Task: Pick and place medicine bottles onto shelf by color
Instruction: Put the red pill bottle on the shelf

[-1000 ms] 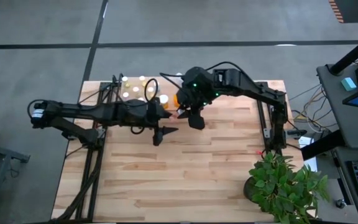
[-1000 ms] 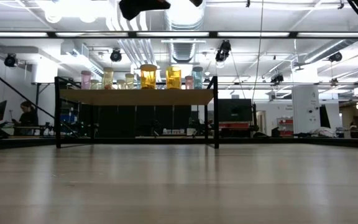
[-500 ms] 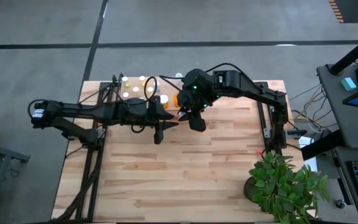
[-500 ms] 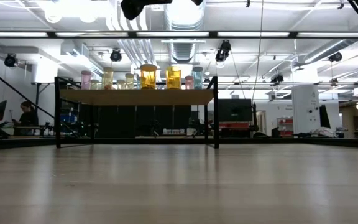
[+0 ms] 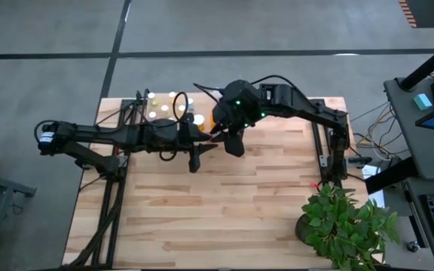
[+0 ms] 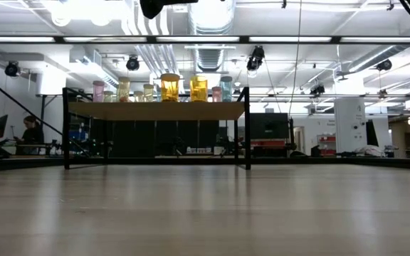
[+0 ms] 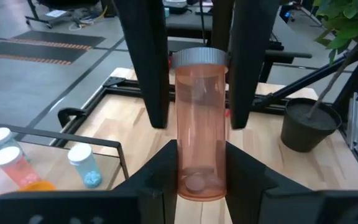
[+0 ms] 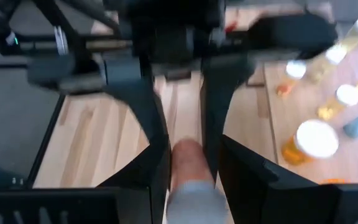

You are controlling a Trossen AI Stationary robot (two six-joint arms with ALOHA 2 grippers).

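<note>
Holding a pink bottle (image 7: 199, 149) between both arms, we appear to be mid-handover just in front of the shelf (image 5: 145, 105). Our left gripper (image 7: 199, 180) closes on the lower body, and the right gripper's (image 7: 197, 118) dark fingers flank the upper body under the grey cap (image 7: 199, 58); whether that pair presses or only brackets it we cannot tell. The bottle stands upright, above the table (image 5: 224, 203), well off the shelf where the other bottles (image 6: 169, 87) stand. We judge it light and stiff: thin clear plastic, nearly empty, a few pills at the bottom. The smooth round wall will likely slip or twist under a loose pinch, so we would grip mid-body, square across, and firmly. Capped, it should not spill if tipped.
</note>
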